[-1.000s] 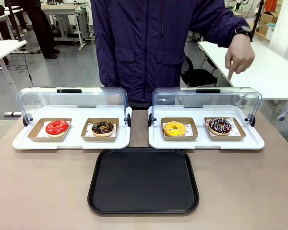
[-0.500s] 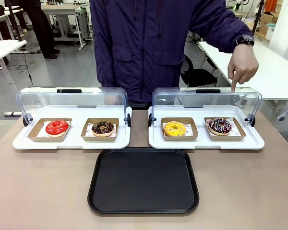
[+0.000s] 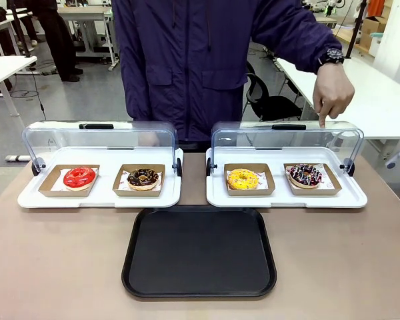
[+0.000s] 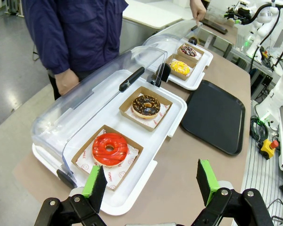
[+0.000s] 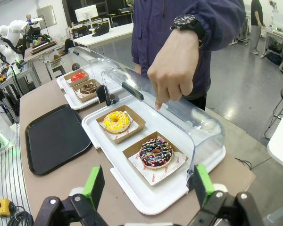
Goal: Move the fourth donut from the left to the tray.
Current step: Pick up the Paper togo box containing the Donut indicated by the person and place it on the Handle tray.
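Note:
The sprinkled chocolate donut (image 3: 305, 175) (image 5: 156, 153) (image 4: 188, 50) sits in its brown cardboard holder at the right end of the right white display tray (image 3: 286, 198), under the raised clear lid (image 3: 287, 143). A person's hand (image 3: 333, 93) (image 5: 172, 77) points a finger down at the lid above it. The black tray (image 3: 199, 251) (image 4: 216, 115) (image 5: 54, 137) lies empty at the table's front middle. My left gripper (image 4: 151, 181) is open above the table near the red donut. My right gripper (image 5: 146, 186) is open in front of the sprinkled donut.
A yellow donut (image 3: 243, 179) shares the right display tray. A red donut (image 3: 79, 177) and a crumb-topped chocolate donut (image 3: 143, 178) sit in holders on the left display tray (image 3: 100, 197). The person stands at the far table edge.
The person's pointing hand has come down a little and its fingertip now meets the right lid's top. The person's body has shifted slightly left.

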Controlling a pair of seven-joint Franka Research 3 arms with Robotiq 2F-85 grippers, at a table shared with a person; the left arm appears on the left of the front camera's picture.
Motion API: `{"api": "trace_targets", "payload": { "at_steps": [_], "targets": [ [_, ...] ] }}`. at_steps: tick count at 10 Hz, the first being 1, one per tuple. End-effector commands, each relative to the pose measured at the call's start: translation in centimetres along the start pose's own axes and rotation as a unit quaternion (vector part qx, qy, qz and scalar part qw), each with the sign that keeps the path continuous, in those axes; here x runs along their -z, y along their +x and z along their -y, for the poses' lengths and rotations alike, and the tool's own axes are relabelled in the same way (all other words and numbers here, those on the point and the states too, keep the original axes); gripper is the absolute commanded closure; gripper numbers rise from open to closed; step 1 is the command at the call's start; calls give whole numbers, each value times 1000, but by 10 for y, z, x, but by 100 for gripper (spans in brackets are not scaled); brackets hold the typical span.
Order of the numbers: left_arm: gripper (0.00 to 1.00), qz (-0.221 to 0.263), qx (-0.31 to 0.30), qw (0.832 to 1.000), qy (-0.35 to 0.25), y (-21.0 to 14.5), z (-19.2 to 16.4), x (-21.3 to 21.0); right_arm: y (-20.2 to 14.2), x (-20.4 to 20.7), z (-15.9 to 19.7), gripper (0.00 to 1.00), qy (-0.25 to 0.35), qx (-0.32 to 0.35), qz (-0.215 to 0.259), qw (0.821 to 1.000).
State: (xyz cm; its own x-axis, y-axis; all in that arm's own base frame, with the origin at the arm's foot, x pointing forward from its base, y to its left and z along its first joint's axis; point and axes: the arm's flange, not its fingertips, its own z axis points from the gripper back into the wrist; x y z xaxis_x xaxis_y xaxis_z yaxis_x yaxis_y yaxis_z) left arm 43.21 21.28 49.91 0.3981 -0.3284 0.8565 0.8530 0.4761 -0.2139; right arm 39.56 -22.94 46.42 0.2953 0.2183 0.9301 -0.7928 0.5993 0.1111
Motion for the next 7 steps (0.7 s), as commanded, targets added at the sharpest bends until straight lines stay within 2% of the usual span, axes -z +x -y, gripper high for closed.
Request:
{"api": "trace_targets", "payload": {
  "at_steps": [1,7],
  "targets": [
    [0,-5,3,1000,-5,1,1,-2,2,0,0,0,2,-4,3,1000],
    [0,-5,3,1000,-5,1,1,-2,2,0,0,0,2,-4,3,1000]
  ]
}}
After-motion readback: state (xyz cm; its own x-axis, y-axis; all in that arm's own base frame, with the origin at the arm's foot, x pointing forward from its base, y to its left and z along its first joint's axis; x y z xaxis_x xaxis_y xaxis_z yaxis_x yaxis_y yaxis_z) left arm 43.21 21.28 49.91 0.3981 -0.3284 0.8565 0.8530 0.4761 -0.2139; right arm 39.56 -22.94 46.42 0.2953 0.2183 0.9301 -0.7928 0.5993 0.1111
